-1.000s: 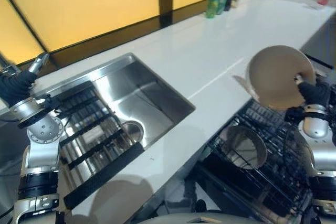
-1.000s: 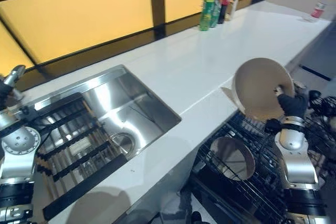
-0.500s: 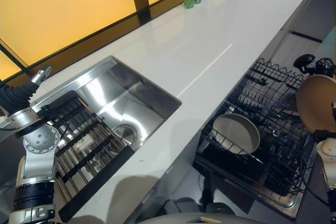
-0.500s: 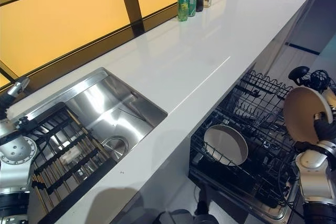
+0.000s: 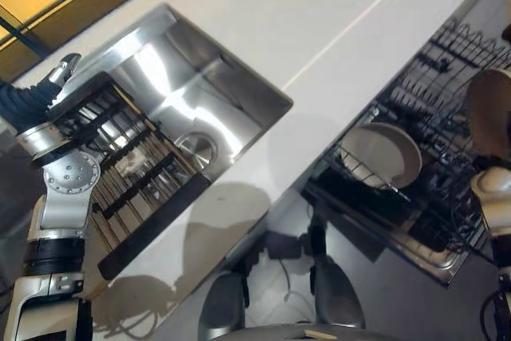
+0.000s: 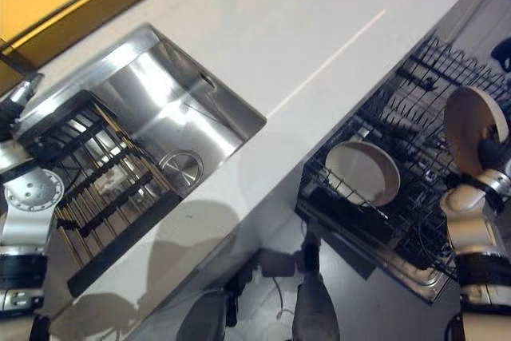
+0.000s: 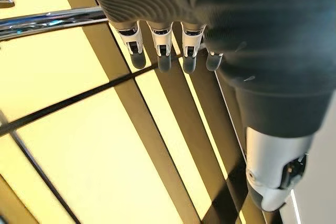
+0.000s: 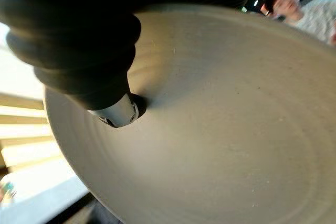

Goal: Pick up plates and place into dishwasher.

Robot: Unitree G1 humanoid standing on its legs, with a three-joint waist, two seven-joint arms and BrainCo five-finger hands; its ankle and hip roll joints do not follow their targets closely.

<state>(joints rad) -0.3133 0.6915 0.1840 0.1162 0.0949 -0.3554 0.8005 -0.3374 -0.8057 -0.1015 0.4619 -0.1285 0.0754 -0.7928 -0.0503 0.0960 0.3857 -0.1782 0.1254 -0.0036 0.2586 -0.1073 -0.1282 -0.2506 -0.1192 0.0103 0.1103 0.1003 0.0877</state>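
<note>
The beige plate stood on edge in the robot's right hand, held up over the far end of the pulled-out dishwasher rack. From the wrist view the thumb was pressed flat on the plate's inner face, with the dark cover bunched above it; the fingers were behind the disc, so the plate looked pinched near its rim between thumb and fingers.

It looked like glazed ceramic to me: stiff, smooth, fairly weighty for a one-handed pinch, and the sort of thing that chips if it knocks against wire. A glazed face gives a thumb little to bite on, so I judged the rim the right place to hold it, as here, with the plate kept upright so it could drop edge-first between the tines.

A second, paler plate already leaned in the nearer part of the rack, well apart from the held one. Beyond the rack ran the white countertop, then the steel sink with a black slatted drying rack laid across one end. The left hand was up by the amber window panels near the faucet, fingers straight and relaxed, holding nothing.
</note>
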